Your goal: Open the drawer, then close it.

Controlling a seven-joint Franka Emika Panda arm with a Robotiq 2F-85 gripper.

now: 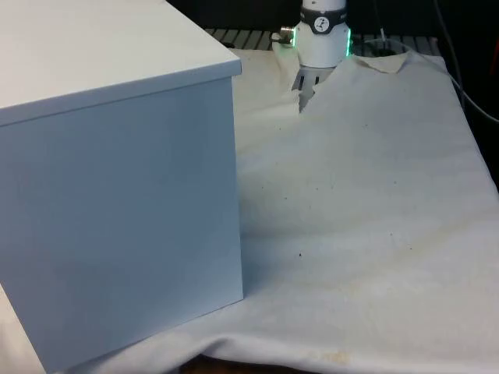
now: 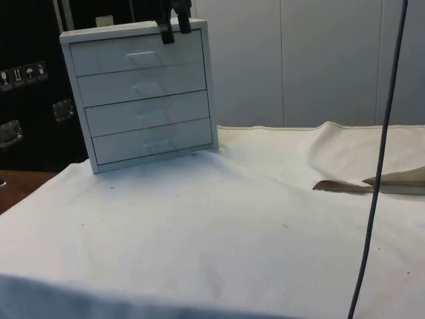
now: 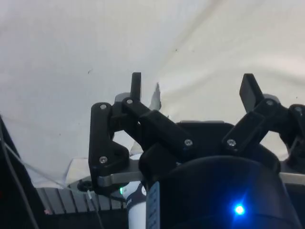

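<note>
The chest of drawers stands at the far end of the counter in the side view, its four fronts facing that camera. In the front view it sits at the front view's left with its top and one plain side turned towards us. All four drawers look flush with the frame. The top drawer shows no gap, and neither do the three below it. So as far as I can tell nothing has been pulled out: both the opening and the closing are left to do.

The claw hangs in the air high above the cloth, and only lines up with the chest's top edge in the side view. It isn't touching the chest. From the wrist view the claw is spread wide, its two fingers well apart with nothing between them, and only white cloth beyond.

I'd guess the next move is to bring the claw down to a handle and get a hold of it before pulling.

The cloth is rumpled, with a folded edge off to the side.
</note>
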